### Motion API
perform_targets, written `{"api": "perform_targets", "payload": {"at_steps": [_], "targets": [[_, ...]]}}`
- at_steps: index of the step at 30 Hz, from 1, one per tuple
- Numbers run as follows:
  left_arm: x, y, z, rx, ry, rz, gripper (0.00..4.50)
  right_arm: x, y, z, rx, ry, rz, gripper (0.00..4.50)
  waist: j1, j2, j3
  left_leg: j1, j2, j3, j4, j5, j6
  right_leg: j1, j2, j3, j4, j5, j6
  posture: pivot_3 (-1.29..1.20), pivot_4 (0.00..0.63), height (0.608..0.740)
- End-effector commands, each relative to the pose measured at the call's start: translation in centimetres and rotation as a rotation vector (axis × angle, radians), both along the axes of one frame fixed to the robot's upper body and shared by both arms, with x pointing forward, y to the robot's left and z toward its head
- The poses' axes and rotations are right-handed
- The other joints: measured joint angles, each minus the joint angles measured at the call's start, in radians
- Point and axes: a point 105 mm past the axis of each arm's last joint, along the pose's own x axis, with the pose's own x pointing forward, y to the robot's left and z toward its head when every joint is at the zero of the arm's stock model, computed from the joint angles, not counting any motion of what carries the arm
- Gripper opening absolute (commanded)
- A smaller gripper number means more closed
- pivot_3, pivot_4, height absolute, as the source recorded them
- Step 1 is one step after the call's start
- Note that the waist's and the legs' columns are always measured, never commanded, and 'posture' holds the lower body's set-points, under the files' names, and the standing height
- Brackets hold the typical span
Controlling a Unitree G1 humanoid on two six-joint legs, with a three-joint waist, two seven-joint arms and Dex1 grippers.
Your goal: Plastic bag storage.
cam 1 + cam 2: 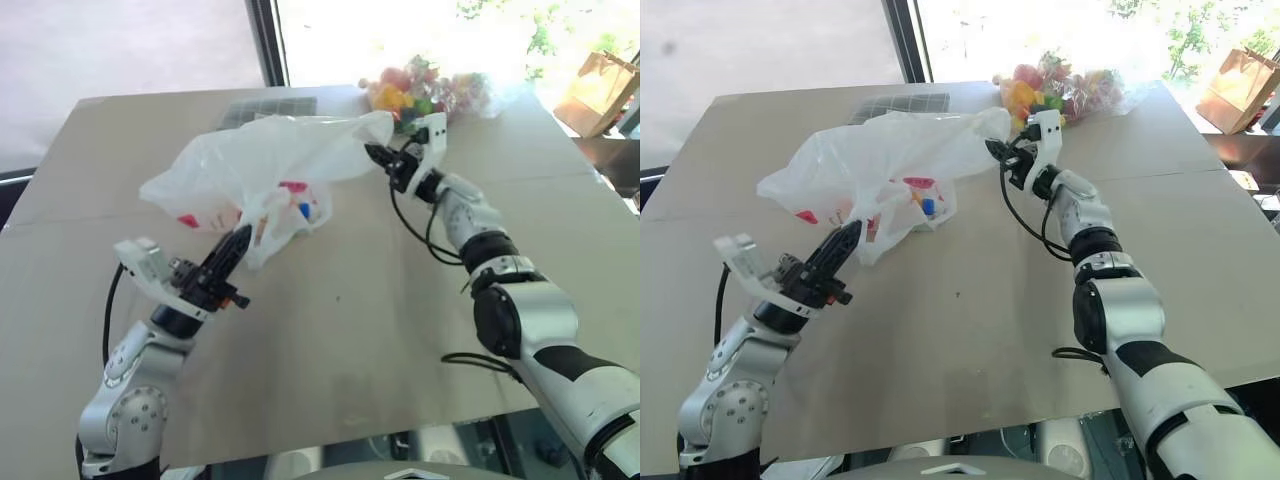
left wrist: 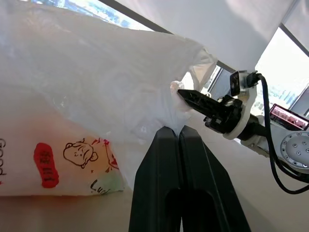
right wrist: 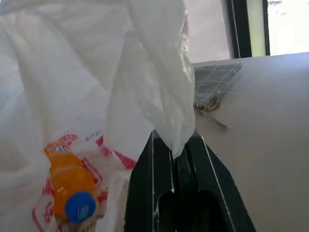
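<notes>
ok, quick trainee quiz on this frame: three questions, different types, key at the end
1. True or false: the right gripper is shut on an edge of the thin translucent white plastic bag.
2. The grey checked cloth lies: A) under the bag of colourful round pieces, B) at the far edge of the tan table, beyond the plastic bag, C) in the left gripper.
3. Fill in: the left gripper's fingers are ____.

Key: 1 true; 2 B; 3 shut.
</notes>
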Motion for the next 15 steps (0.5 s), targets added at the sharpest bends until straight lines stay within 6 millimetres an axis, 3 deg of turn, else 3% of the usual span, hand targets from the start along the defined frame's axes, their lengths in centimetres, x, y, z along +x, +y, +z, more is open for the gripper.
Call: {"api": "perform_targets", "payload": {"at_steps": [1,4,9,15], "targets": [[0.9,0.0,2.2,-0.017,-0.026,-0.041,0.0,-2.5,-0.7,2.6,-0.034,-0.032,0.163,0.02,0.001,0.0,0.0,0.0,0.0,0.0,0.0,0.0,0.0,0.0,0.0,0.0,0.0,0.0,0.0,0.0,0.15,0.74],[2.2,0.6,4.1,-0.029,-0.04,-0.019,0.0,-4.9,-1.8,3.6,-0.054,-0.01,0.248,0.02,-0.001,0.0,0.001,0.0,0.0,0.0,0.0,0.0,0.0,0.0,0.0,0.0,0.0,0.0,0.0,0.0,0.15,0.74],[6.3,3.2,11.3,-0.117,-0.089,0.04,0.0,-11.2,-5.1,10.2,0.032,-0.066,0.459,0.02,0.01,-0.001,0.005,-0.001,0.0,-0.003,0.001,0.0,0.0,0.0,0.0,-0.003,0.001,0.0,0.0,0.0,0.15,0.74],[8.3,5.8,19.1,-0.253,-0.217,-0.007,0.0,-12.7,-8.4,17.3,0.252,-0.156,0.475,0.02,0.001,-0.001,0.006,0.0,-0.002,-0.003,0.0,0.0,-0.001,0.002,0.0,-0.002,-0.001,0.0,0.0,0.0,0.15,0.74]]}}
